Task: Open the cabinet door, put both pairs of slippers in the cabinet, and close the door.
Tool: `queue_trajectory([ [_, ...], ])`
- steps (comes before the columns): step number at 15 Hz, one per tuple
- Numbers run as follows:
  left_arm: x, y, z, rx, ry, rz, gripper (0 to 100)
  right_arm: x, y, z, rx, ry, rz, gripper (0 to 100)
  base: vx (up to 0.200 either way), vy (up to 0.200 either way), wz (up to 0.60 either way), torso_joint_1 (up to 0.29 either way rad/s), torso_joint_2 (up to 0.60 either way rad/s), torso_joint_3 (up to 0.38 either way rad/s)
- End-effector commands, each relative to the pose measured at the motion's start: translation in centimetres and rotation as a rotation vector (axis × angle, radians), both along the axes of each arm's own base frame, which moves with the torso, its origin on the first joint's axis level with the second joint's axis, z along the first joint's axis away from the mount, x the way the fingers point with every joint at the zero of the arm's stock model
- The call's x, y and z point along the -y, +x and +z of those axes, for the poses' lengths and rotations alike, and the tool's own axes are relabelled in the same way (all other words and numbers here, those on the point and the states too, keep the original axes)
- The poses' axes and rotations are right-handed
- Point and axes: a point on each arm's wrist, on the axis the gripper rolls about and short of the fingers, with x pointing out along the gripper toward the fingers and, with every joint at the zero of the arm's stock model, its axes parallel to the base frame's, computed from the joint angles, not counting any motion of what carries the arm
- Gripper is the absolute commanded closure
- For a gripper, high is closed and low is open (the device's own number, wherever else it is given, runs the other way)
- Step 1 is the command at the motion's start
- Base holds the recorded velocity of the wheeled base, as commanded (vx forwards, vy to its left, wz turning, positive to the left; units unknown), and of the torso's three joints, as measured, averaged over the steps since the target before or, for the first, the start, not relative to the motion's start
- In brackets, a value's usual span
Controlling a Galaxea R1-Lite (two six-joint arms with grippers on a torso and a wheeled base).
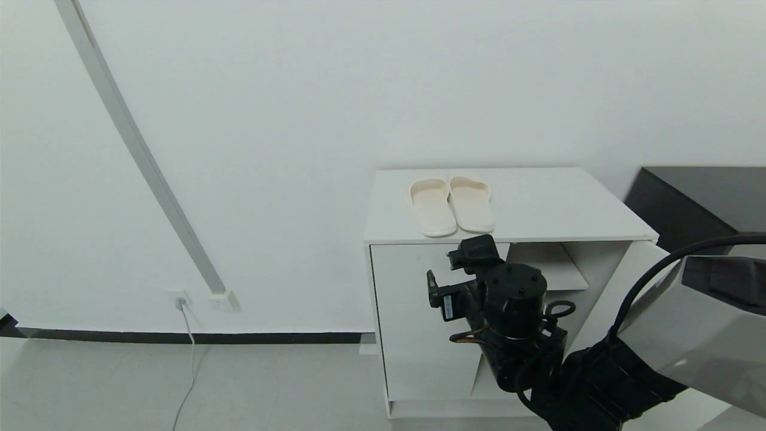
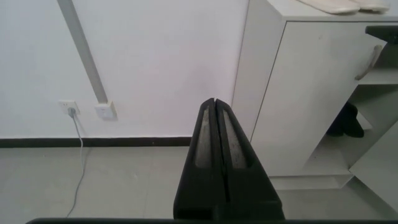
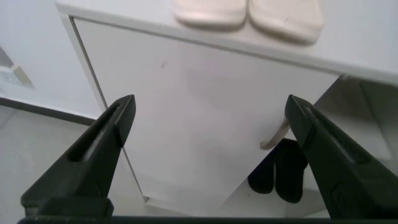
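Since the black slippers (image 3: 283,171) sit inside the cabinet (image 1: 413,311), my right gripper (image 3: 210,106) spreads wide below the cream pair (image 1: 452,205), ready to take it.

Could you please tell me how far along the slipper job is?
Done: the cabinet door stands open and the black slippers sit inside. In hand: the open right gripper hangs just below the cream slippers on the cabinet top. Left: store that pair, then close the door.
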Motion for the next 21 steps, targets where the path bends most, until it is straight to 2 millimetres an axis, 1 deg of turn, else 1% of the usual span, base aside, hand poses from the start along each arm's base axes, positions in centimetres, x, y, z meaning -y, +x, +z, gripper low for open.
queue_trajectory([
  [1,0.0,0.0,0.0,-0.001,-0.001,0.0,100,0.1,-0.2,0.1,0.015,-0.017,0.003,0,0.0,0.0,0.0,0.256,-0.58,-0.31],
  [4,0.0,0.0,0.0,-0.001,0.001,0.0,100,0.4,0.3,-0.1,0.053,-0.035,0.006,0,0.0,0.0,0.0,0.072,-0.16,-0.09],
  [5,0.0,0.0,0.0,-0.001,0.004,0.0,100,0.6,0.5,0.3,0.069,-0.044,0.017,0,0.0,0.0,0.0,0.0,0.0,0.0],
  [6,0.0,0.0,0.0,-0.001,0.004,0.0,100,0.8,1.2,1.3,0.088,-0.039,-0.001,0,0.0,0.0,0.0,0.0,0.0,0.0],
  [8,0.0,0.0,0.0,-0.001,0.004,0.002,100,1.2,2.5,3.3,0.069,-0.055,-0.029,0,0.0,0.0,0.0,0.0,0.0,0.0],
  [9,0.0,0.0,0.0,-0.001,0.004,0.005,100,1.1,2.9,5.5,0.048,-0.042,-0.033,0,0.0,0.0,0.0,0.0,0.0,0.0],
  [10,0.0,0.0,0.0,-0.001,0.004,0.005,100,1.0,3.0,6.6,0.031,-0.026,-0.034,0,0.0,0.0,0.0,0.0,0.0,0.0],
  [11,0.0,0.0,0.0,-0.001,0.004,0.005,100,0.9,2.9,8.8,-0.021,0.012,-0.032,0,0.0,0.0,0.0,0.0,0.0,0.0],
  [12,0.0,0.0,0.0,-0.001,0.004,0.005,100,0.8,2.9,9.9,-0.062,0.055,-0.034,0,0.0,0.0,0.0,0.0,0.0,0.0],
  [13,0.0,0.0,0.0,-0.001,0.002,0.005,100,0.8,3.0,10.5,-0.106,0.092,-0.041,0,0.0,0.0,0.0,0.0,0.0,0.0],
  [14,0.0,0.0,0.0,-0.001,0.001,0.005,100,0.9,3.1,10.6,-0.135,0.111,-0.041,0,0.0,0.0,0.0,0.0,0.0,0.0],
  [16,0.0,0.0,0.0,-0.001,0.001,0.005,100,1.1,3.3,10.1,-0.154,0.122,-0.041,0,0.0,0.0,0.0,0.0,0.0,0.0],
  [20,0.0,0.0,0.0,-0.001,0.002,0.002,100,1.1,3.4,9.3,-0.164,0.122,-0.041,0,0.0,0.0,0.0,0.0,0.0,0.0],
  [21,0.0,0.0,0.0,-0.001,0.002,0.002,100,1.1,3.4,9.2,-0.164,0.12,-0.044,0,0.2,0.0,0.0,0.002,0.01,0.002],
])
